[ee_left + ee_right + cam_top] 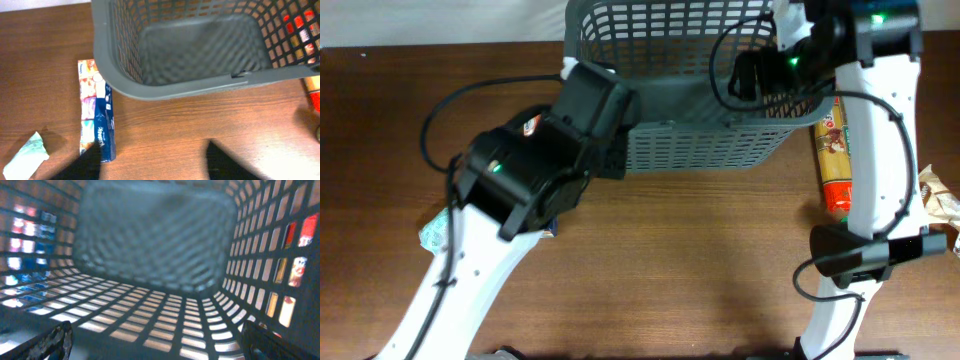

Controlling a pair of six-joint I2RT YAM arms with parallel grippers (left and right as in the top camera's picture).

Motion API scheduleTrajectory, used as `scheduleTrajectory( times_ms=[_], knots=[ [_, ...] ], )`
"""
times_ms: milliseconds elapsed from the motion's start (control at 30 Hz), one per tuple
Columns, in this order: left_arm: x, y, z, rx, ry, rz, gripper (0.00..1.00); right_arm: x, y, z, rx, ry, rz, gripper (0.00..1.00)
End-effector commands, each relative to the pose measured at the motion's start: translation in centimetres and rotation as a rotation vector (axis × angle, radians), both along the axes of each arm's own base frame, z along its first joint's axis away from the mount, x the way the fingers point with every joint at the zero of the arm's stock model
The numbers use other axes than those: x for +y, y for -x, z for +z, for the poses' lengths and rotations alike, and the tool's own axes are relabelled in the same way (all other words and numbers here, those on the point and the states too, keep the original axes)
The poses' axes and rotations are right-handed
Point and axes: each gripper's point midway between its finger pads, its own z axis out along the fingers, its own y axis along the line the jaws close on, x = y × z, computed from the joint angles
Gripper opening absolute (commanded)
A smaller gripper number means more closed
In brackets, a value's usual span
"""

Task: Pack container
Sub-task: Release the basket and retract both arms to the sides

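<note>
So, shopping basket (695, 150): dark grey, slotted walls and a thick rim, standing at the far middle of the desk (700, 260); nothing shows on its floor in the wrist views
Left fingers (82, 162): spread apart with nothing between them, hanging over bare wood just outside the basket's near rim
Left arm: white with a black wrist housing, reaching in from the near left; from overhead the housing covers the basket's near-left corner and hides the fingers
Right fingers (52, 340): wide apart and empty, above the basket's opening, with lattice wall in view on both sides and ahead; the view is blurred
Right arm: rising from the near right and bending over the basket's right rim, a green light on its wrist
Long carton (95, 115): colourful top and blue side, lying flat on the desk just beside the basket's left wall; I cannot tell whether it touches the rim
Pale packet (27, 155): small, white-green, crumpled, on the desk to the left of the carton and apart from it
Orange packet (832, 150): long, orange and red, lying just beside the basket's right wall, partly under the right arm
Wrapper (940, 200): light coloured, at the desk's right edge, only partly in view
</note>
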Motion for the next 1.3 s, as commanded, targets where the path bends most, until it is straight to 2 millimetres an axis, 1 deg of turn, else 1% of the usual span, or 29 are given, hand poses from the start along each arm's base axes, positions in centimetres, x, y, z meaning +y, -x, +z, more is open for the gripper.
scheduleTrajectory(
  times_ms=[0,33,100,133,200,300,367,400,467,500,600,667,767,800,867,933,1033,1167,1200,1267],
  knots=[
    [0.9,0.1,1.2,-0.043,-0.004,0.013,0.97,1.2,1.9,7.0,-0.202,-0.067,0.027,0.99],
    [0.9,0.2,1.2,-0.045,-0.004,0.013,1.00,1.1,2.5,8.5,-0.248,-0.074,0.028,0.99],
    [1.0,0.2,1.2,-0.043,-0.009,0.015,1.00,0.9,3.8,11.1,-0.327,-0.083,0.028,0.99],
    [1.2,0.2,1.1,-0.043,-0.018,0.021,1.00,0.5,4.5,12.5,-0.370,-0.080,0.021,0.99],
    [1.9,0.1,1.1,-0.049,-0.051,0.044,1.00,-0.7,5.9,14.3,-0.435,-0.043,-0.014,0.99],
    [4.4,0.0,1.4,-0.082,-0.160,0.122,1.00,-4.4,8.4,17.3,-0.534,0.048,-0.194,0.99],
    [5.9,-0.1,1.7,-0.101,-0.229,0.171,1.00,-7.3,10.7,19.5,-0.606,0.094,-0.353,0.99],
    [6.5,0.0,1.8,-0.107,-0.254,0.188,1.00,-8.3,11.8,20.4,-0.636,0.102,-0.410,0.99],
    [7.5,-0.1,2.0,-0.116,-0.288,0.218,1.00,-9.7,14.0,21.9,-0.691,0.100,-0.490,0.99],
    [7.9,-0.2,2.1,-0.121,-0.298,0.235,1.00,-10.3,15.4,22.8,-0.724,0.102,-0.513,0.99],
    [9.2,-0.5,2.2,-0.120,-0.303,0.277,1.00,-11.6,18.3,24.0,-0.777,0.120,-0.560,0.99],
    [10.4,-0.7,2.2,-0.112,-0.305,0.315,1.00,-12.7,20.1,24.2,-0.791,0.131,-0.618,0.99],
    [12.7,-0.7,1.9,-0.088,-0.302,0.400,1.00,-14.0,22.4,23.3,-0.769,0.133,-0.700,0.99],
    [13.5,-0.6,1.8,-0.080,-0.300,0.431,1.00,-14.1,22.9,22.8,-0.754,0.131,-0.717,0.99],
    [15.5,-0.5,1.7,-0.062,-0.308,0.490,1.00,-14.3,23.8,21.2,-0.706,0.123,-0.746,0.99],
    [17.1,-0.5,1.7,-0.052,-0.312,0.540,1.00,-14.4,24.4,18.9,-0.639,0.118,-0.777,0.99],
    [18.8,-0.3,1.7,-0.042,-0.315,0.592,1.00,-14.9,24.7,15.3,-0.539,0.151,-0.834,0.99],
    [19.7,-0.2,1.7,-0.038,-0.316,0.622,1.00,-15.8,24.4,10.3,-0.403,0.226,-0.936,0.99],
    [19.8,-0.2,1.7,-0.037,-0.316,0.623,1.00,-16.1,24.2,8.8,-0.359,0.244,-0.974,0.99],
    [19.7,-0.2,1.6,-0.036,-0.313,0.621,1.00,-16.7,23.9,6.4,-0.280,0.278,-1.041,0.99]
  ],
)
